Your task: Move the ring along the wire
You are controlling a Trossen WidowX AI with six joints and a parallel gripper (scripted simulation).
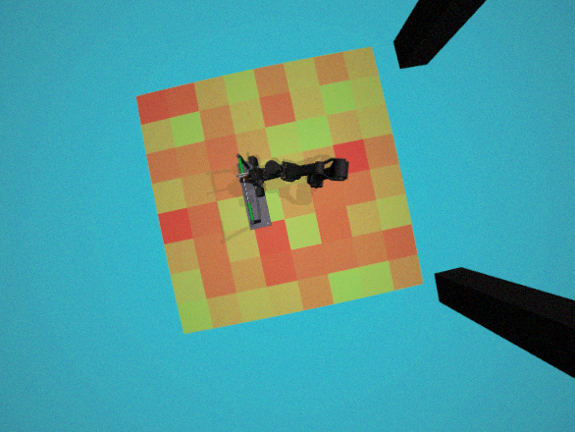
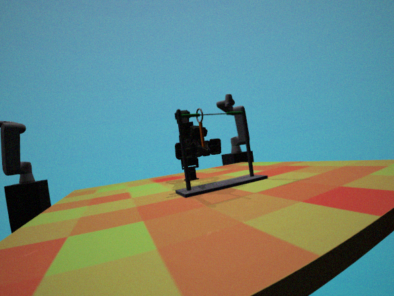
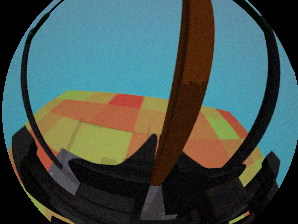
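Observation:
The ring (image 2: 202, 116) is around the wire at the inner end of the left green part (image 2: 189, 115), where the thin grey part (image 2: 215, 114) begins. Whether it touches the wire is too small to tell. Its orange handle (image 2: 201, 133) (image 3: 194, 65) points down, slightly tilted. My gripper (image 2: 203, 147) (image 3: 157, 138) is shut on the handle's lower end, below the wire. In the top view the ring shows as a small pale shape beside my gripper. The far green part (image 2: 235, 113) (image 1: 250, 211) is next to the other post (image 2: 249, 151).
The near post (image 2: 183, 155) stands close to my arm. Both posts rise from a grey base (image 2: 222, 184) (image 1: 262, 213) on the checkered table top (image 1: 294, 265) (image 2: 111, 242). Grey arm-like shapes on black blocks (image 2: 28, 205) stand beyond the table edge.

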